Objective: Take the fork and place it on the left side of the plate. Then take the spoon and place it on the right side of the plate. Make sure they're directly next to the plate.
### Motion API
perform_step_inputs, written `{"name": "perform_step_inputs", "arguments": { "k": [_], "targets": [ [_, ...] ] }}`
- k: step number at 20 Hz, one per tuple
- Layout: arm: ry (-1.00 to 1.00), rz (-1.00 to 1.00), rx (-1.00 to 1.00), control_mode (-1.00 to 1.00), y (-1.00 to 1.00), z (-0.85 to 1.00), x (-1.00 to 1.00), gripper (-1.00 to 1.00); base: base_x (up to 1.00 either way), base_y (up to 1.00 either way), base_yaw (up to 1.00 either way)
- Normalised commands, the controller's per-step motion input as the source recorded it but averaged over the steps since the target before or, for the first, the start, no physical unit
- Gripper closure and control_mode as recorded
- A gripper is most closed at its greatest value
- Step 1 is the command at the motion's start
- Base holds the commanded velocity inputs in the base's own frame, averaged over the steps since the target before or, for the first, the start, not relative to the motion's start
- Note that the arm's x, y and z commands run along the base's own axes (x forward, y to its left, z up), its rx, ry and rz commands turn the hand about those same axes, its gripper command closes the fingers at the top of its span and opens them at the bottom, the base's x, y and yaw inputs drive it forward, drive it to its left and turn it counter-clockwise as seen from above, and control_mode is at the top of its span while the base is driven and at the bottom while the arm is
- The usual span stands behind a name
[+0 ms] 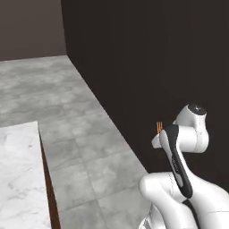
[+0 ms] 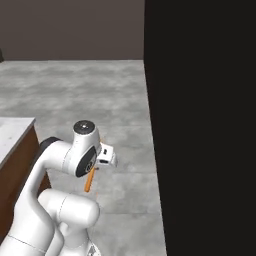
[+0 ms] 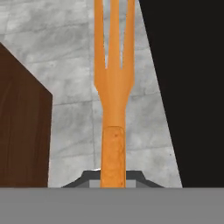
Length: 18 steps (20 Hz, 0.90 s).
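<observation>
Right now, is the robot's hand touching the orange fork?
Touching. In the hand view the fork rises straight out of the gripper, its handle clamped at the bottom. The right base view shows it sticking out under the hand, above the floor.

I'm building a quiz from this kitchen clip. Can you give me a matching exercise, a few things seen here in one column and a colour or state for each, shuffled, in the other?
Things:
1. fork
2. floor
3. counter top
4. tall wall panel

Colour or state:
A. white marble
B. near black
C. orange, held in the claw
D. grey tiles

Pairs: 1-C, 2-D, 3-A, 4-B
</observation>
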Motion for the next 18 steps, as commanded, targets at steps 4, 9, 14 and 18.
{"name": "perform_step_inputs", "arguments": {
  "k": [4,9,14,18],
  "targets": [
    [0.00,0.00,0.00,1.00,0.00,0.00,0.00,1.00,1.00,0.00,0.39],
    [0.00,0.00,0.00,1.00,0.00,0.00,0.00,1.00,1.00,0.00,0.40],
    [0.00,0.00,0.00,1.00,0.00,0.00,0.00,1.00,1.00,0.00,0.41],
    [0.00,0.00,0.00,1.00,0.00,0.00,0.00,1.00,1.00,0.00,0.44]
  ]
}}
